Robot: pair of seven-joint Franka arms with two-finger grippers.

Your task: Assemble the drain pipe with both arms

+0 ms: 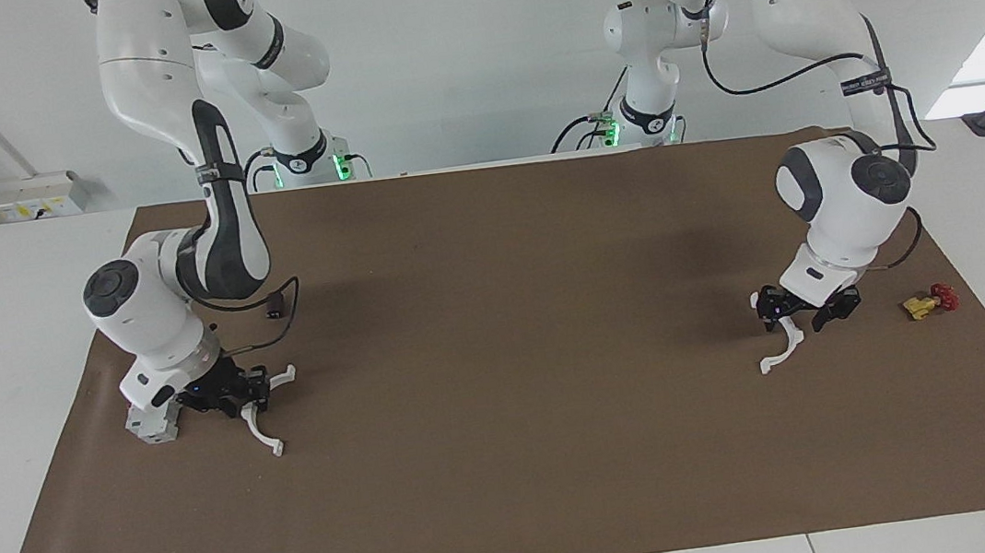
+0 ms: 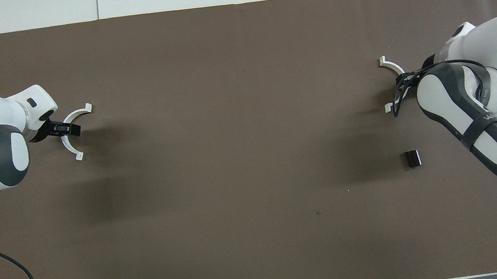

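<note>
Down at the left gripper: set low on the brown mat, its own white half-ring fingers at the left arm's end. Cannot tell whether clamped on anything or merely open.

Down at the right gripper: likewise low, its own half-ring fingers at the right arm's end, just beside a grey blocky part. Closure again impossible to tell.

Probably the pickup step. Grip each part, lift level, avoid dragging or twisting. Mind the yellow-and-red valve near the left gripper.

Both arms folded steeply, elbows high, wrists low, hands pointing almost straight down.
</note>
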